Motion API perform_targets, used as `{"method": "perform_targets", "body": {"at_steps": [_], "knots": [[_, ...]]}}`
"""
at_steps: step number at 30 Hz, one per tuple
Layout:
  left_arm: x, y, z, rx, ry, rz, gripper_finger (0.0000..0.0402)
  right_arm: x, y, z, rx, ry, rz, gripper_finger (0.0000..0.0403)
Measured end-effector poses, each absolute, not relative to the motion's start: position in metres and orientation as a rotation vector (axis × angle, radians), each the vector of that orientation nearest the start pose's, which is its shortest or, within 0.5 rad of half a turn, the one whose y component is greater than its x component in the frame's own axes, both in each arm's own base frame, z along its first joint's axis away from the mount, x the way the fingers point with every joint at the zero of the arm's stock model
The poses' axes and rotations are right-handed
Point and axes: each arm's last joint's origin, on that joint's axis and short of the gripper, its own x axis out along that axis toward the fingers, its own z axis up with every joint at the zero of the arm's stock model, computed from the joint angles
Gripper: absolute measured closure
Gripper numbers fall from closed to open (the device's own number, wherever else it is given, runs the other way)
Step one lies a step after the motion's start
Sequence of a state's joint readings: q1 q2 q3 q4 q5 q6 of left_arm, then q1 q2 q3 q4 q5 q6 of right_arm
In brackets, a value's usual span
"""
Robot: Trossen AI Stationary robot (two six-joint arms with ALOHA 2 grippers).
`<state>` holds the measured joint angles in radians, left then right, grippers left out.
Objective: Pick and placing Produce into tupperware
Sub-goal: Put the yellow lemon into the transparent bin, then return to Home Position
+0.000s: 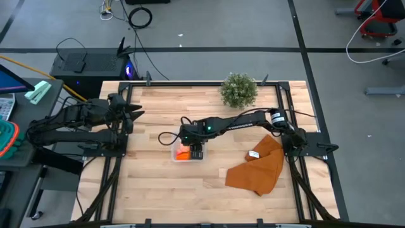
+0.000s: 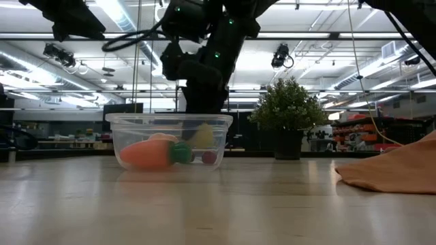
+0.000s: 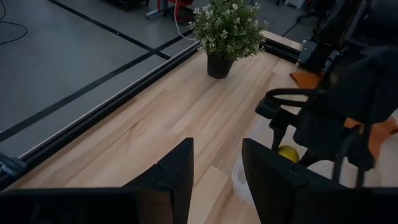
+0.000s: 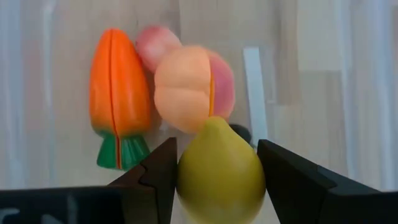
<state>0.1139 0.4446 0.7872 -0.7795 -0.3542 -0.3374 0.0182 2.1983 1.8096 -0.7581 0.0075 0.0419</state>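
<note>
The clear tupperware (image 1: 174, 156) (image 2: 129, 146) stands mid-table. On its floor lie the orange carrot with green top (image 4: 118, 93) (image 2: 146, 155), the pale red-yellow apple (image 4: 189, 87) and a small red piece (image 2: 209, 158). My right gripper (image 1: 196, 151) (image 4: 217, 180) reaches down into the container, shut on the yellow lemon (image 4: 217, 168) (image 2: 202, 136). My left gripper (image 1: 136, 114) (image 3: 217, 180) waits open near the table's left edge, pointing toward the container and touching nothing. My right gripper pinches the lemon between its two fingers, one on each flank (image 4: 186, 174). The fingers come from above, pointing down into the tupperware. The lemon's pointed end (image 4: 214, 124) faces down toward the apple. Whether it rests on the pieces below, I cannot tell.
A bushy potted plant (image 1: 238, 90) (image 2: 288, 109) stands at the table's far edge. A brown-orange cloth (image 1: 258, 166) (image 2: 395, 170) with a white tag lies crumpled on the right side. Bare wood lies along the near edge and between the container and my left arm.
</note>
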Motion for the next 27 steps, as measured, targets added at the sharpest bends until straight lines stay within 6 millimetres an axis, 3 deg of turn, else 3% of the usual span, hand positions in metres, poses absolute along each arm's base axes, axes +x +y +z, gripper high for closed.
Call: {"method": "perform_targets", "body": {"at_steps": [16,27], "knots": [[0.0765,0.0189,0.3156,-0.270,0.357,0.529,0.0262,0.4604,0.0084,0.1841,0.075,1.178,0.005,0.0230],[0.0765,0.0189,0.3156,-0.268,0.357,0.528,0.0254,0.4638,0.0092,0.1920,0.096,1.151,0.029,0.0168]]}}
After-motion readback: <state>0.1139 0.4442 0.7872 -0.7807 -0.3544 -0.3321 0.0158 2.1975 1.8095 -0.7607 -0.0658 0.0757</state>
